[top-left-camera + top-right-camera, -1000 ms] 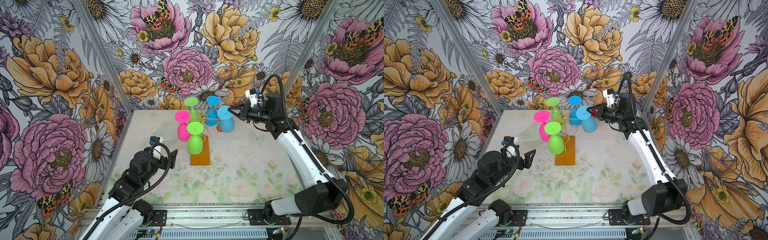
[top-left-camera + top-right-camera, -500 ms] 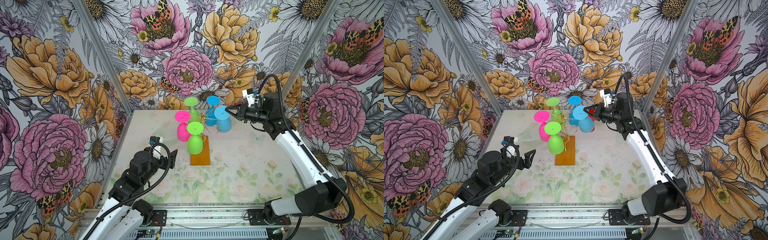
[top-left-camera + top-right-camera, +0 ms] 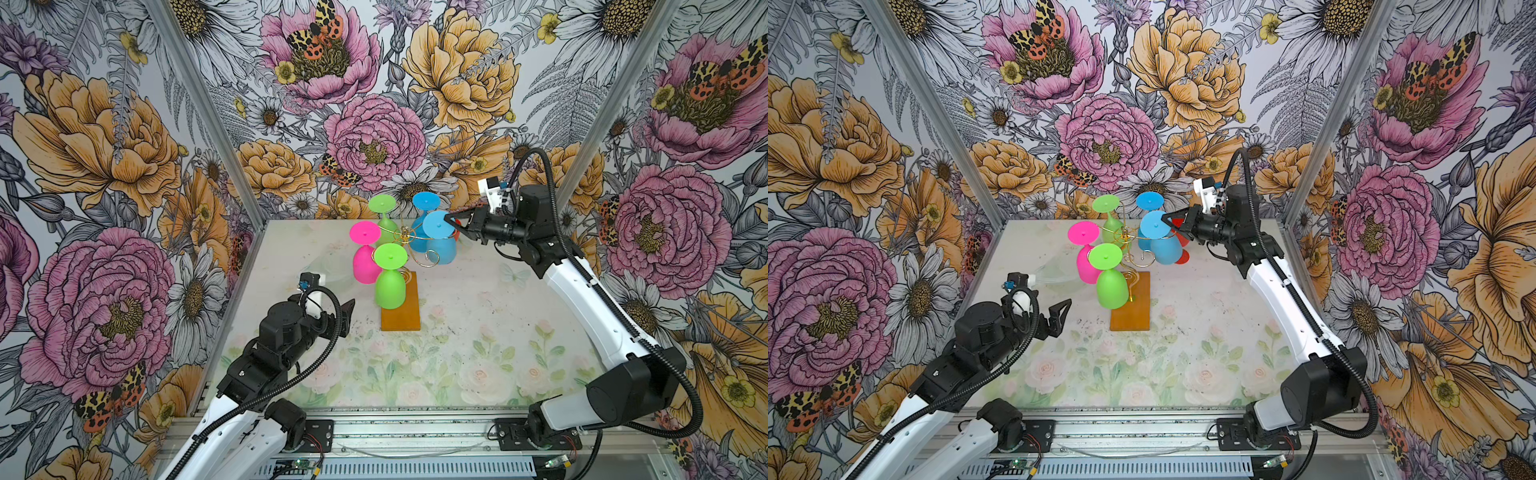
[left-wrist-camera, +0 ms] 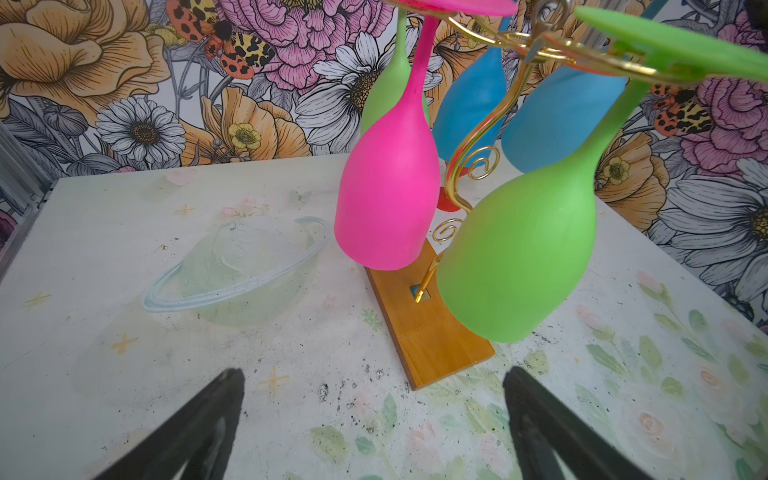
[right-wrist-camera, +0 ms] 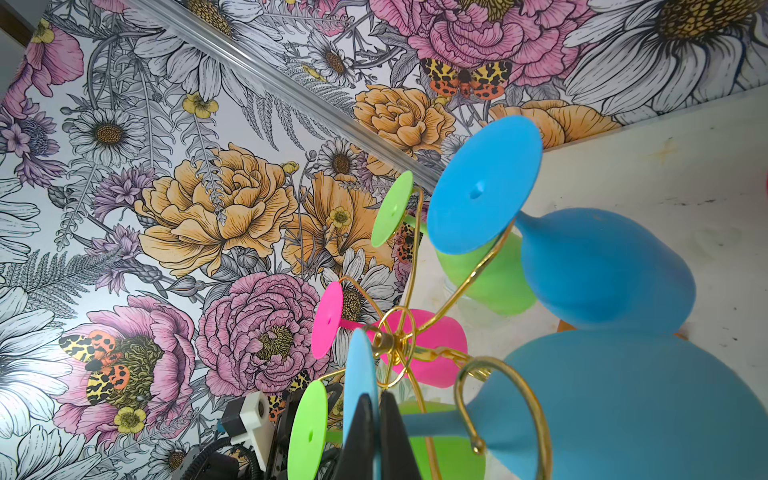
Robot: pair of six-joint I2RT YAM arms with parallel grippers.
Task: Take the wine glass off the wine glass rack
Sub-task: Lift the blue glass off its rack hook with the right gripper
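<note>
**Right claw pinches the foot of a blue glass on the rack**

The wine glass rack (image 3: 401, 320) stands on the worktop (image 3: 478, 353), toward the back and near the middle. Its gold wire arms carry bright glasses. They all hang upside down, with their round feet on top.

The right arm starts at the front right corner. Its white part slopes up and back. Then the wrist bends, so the right claw (image 3: 451, 221) points sideways at the top of the rack, high above the worktop. The claw is squeezed tight on the thin round foot of the nearer blue wine glass (image 3: 438, 226). In the right wrist view, the two black fingers (image 5: 395, 440) sit one on each side of that foot's rim. This glass hangs on the rack, on the side next to the right arm, with its bowl down.

A second blue wine glass (image 3: 426, 201) hangs just behind it. A pink wine glass (image 3: 365, 266), a front green wine glass (image 3: 390, 286) and a back green wine glass (image 3: 382, 204) hang on the other side. Something red (image 3: 1182, 257) peeks out behind the blue bowl, but too much of it is hidden to say what it is.

The left arm is folded at the front left. The left claw (image 3: 1061, 318) hovers well above the worktop and points toward the rack's base. It is wide apart, holds nothing, and does not touch the rack. A ringed planet is printed on the worktop beside the rack, on the left arm's side.
</note>
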